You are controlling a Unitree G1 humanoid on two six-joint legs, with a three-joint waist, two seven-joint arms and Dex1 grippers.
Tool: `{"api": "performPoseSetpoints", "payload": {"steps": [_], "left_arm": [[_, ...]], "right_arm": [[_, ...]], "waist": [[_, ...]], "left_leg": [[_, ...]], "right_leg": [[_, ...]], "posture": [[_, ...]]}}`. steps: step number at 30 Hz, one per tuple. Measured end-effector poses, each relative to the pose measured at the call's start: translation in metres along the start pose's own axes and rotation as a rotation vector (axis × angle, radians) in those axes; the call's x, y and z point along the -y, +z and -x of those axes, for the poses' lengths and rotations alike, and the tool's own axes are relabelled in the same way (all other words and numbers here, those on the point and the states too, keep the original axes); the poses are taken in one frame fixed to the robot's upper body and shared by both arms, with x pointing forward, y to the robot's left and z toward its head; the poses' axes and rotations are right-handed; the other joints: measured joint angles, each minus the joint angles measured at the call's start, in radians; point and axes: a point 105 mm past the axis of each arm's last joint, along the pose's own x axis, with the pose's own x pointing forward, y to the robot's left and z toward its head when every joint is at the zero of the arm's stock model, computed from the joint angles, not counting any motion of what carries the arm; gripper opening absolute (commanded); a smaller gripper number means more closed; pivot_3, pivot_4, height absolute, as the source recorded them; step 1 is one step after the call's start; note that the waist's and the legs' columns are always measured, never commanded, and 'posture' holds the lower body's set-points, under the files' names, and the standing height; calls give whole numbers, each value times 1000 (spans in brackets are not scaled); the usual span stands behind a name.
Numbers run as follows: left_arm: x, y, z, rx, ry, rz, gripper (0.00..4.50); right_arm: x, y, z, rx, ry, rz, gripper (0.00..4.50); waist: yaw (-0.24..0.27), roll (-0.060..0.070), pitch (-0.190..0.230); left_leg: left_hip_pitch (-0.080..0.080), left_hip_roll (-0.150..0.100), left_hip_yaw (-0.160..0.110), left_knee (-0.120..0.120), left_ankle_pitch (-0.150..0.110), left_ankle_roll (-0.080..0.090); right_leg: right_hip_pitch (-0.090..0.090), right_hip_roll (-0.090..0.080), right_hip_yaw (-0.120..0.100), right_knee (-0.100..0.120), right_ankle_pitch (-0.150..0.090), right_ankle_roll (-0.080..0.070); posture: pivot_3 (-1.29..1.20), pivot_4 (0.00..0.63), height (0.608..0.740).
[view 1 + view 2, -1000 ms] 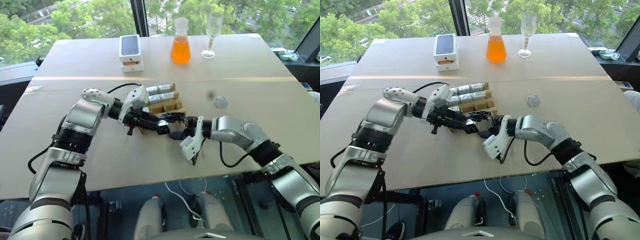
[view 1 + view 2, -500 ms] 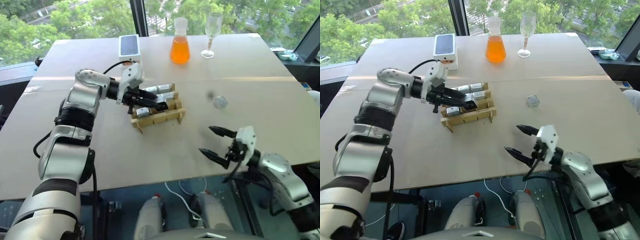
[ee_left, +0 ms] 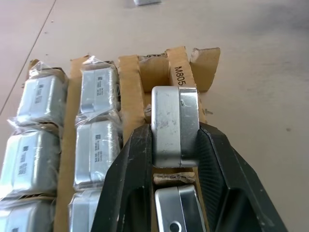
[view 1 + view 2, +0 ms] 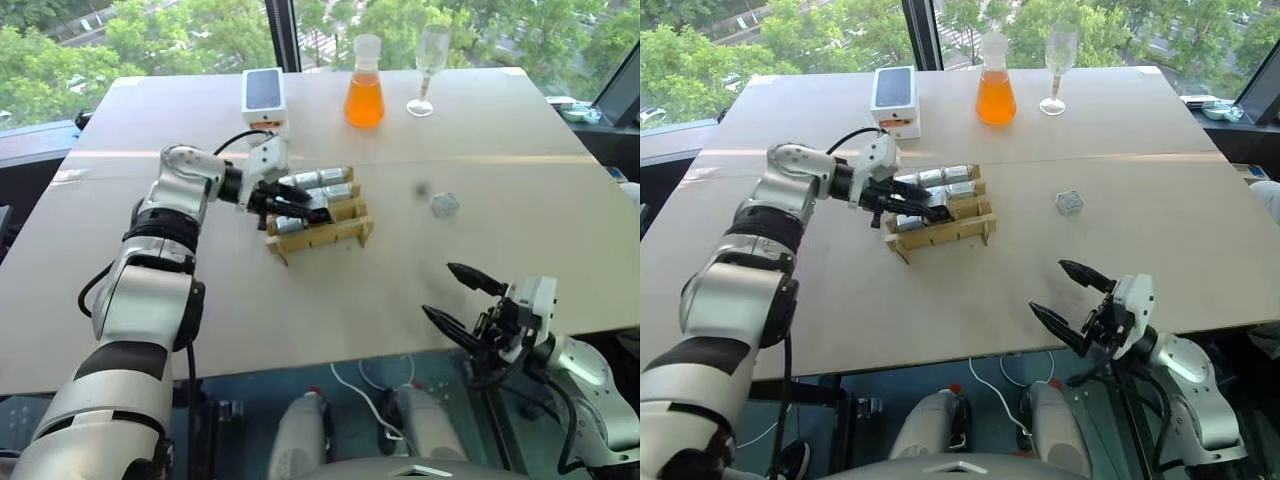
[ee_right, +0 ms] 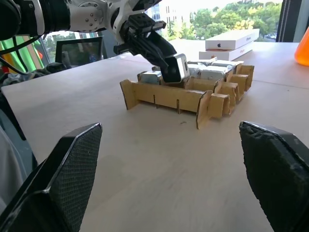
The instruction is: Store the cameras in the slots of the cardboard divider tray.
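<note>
Left gripper (image 3: 166,193), pinching a camera (image 3: 175,126), has moved over the tray (image 4: 320,235); right gripper (image 4: 1075,297) pulled back spread, so slotting comes next.

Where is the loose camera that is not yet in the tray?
In the left eye view, the loose camera lies alone on the table, to the right of the cardboard tray and nearer the robot than the glass.

Worktop (image 4: 940,310): tray (image 4: 940,232) with cameras (image 4: 945,178); left pincer (image 4: 936,213) over it; right pincer (image 4: 1072,296) spread; box (image 4: 896,100), flask (image 4: 996,90), glass (image 4: 1057,55) ranged behind.
</note>
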Motion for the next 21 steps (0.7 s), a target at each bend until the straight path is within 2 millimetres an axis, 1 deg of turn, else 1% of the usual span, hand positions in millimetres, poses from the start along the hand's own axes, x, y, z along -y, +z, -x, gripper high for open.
{"api": "performPoseSetpoints", "payload": {"steps": [13, 16, 17, 19, 20, 21], "left_arm": [[-2, -4, -2, -46, 10, -27, 719], [-2, -6, -4, -47, 15, -3, 719], [-2, -6, -4, -46, 14, 8, 1751], [-1, -5, -4, -34, 1, 24, 2569], [0, -5, -4, -28, -8, 29, 3060], [0, -3, -4, -18, -6, 26, 3433]], "right_arm": [[-2, -1, -3, 9, -9, 18, 4500], [0, 1, -5, 18, -6, 26, 4500], [0, 1, -5, 19, -7, 27, 4500], [0, 2, -5, 21, -9, 27, 4500], [1, 2, -5, 21, -14, 28, 4500], [2, 2, -5, 20, -30, 32, 4500]], "waist": [[1, 0, 0], [1, 0, 0], [1, 0, 0], [1, 0, 0], [1, 0, 0], [1, 0, 0]], "left_leg": [[0, 0, 0, 0, 0, 0], [1, 0, 0, 0, 0, 0], [1, 0, 0, 0, 0, 0], [1, 0, -1, 0, 0, 0], [1, 0, 0, 0, 0, 0], [1, 0, 0, 0, 0, 0]], "right_leg": [[0, 0, 0, 1, 0, 0], [0, 0, 0, 2, 0, 0], [0, 0, 0, 2, 0, 0], [0, 0, -1, 2, 0, 0], [0, 0, 0, 2, 0, 0], [0, 0, 0, 2, 0, 0]], "posture": [[0, 150, 740], [0, 150, 740], [0, 150, 740], [0, 150, 740], [0, 150, 740], [0, 150, 740]]}}
